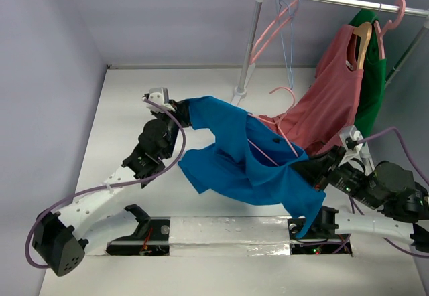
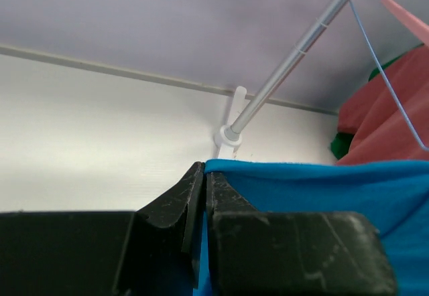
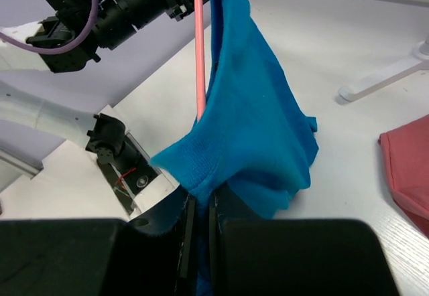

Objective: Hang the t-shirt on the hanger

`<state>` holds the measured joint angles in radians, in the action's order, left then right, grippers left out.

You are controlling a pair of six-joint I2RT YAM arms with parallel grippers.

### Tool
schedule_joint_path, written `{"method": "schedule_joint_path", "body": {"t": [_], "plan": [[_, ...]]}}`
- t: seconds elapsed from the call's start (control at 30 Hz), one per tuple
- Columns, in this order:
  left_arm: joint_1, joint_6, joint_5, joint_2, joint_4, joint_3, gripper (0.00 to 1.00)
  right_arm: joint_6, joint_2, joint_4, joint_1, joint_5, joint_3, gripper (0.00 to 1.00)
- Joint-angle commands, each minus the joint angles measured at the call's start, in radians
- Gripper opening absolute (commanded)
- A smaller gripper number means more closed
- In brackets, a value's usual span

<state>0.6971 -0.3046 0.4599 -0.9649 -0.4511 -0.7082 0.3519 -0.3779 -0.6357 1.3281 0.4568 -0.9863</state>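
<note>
- Two grippers hold the t-shirt (image 1: 234, 165) up off the table (image 1: 127, 108), with the cloth slung between them and sagging in the middle.
- The left gripper (image 1: 175, 108) has its jaws pressed together on the shirt's far-left edge. In its wrist view the blue hem sits right at the fingertips (image 2: 194, 189).
- The right gripper (image 1: 312, 172) pinches a bunched fold at the shirt's near-right side. In its wrist view the jaws meet with blue fabric caught between them.
- The hanger (image 3: 199, 41) is with the shirt. Its hook sticks out on the far side towards the rack, and one thin pink arm crosses the blue cloth. I cannot tell how much of it sits inside the garment.
- Behind, a metal rail (image 1: 335, 0) carries a salmon-red top (image 1: 328, 102) on a wooden hanger (image 1: 362, 38), with a green garment (image 1: 372, 88) behind it.
- A pale blue hanger (image 1: 289, 48) and another pink one (image 1: 271, 31) hang near the rail's post (image 1: 249, 41).
- The red top's hem comes down close to the shirt's right end.
</note>
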Motion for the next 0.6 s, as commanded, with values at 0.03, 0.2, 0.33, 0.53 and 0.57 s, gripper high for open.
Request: {"method": "schedule_joint_path", "body": {"t": [0.03, 0.2, 0.33, 0.53, 0.57], "plan": [[-0.034, -0.056, 0.034, 0.054, 0.015, -0.017, 0.0, -0.011, 0.051, 0.045, -0.003, 0.014, -0.041, 0.0], [-0.034, -0.079, 0.048, 0.077, 0.035, -0.004, 0.0, 0.001, 0.05, -0.019, -0.003, 0.052, -0.075, 0.0], [-0.034, -0.102, 0.004, 0.127, 0.028, 0.036, 0.26, 0.031, 0.013, -0.096, -0.003, 0.088, -0.086, 0.0], [-0.034, -0.169, -0.076, 0.277, 0.058, 0.104, 0.6, 0.129, -0.001, -0.238, -0.003, 0.167, -0.086, 0.0], [-0.034, -0.177, -0.076, 0.288, 0.063, 0.11, 0.6, 0.148, -0.004, -0.26, -0.003, 0.183, -0.084, 0.0]]}}
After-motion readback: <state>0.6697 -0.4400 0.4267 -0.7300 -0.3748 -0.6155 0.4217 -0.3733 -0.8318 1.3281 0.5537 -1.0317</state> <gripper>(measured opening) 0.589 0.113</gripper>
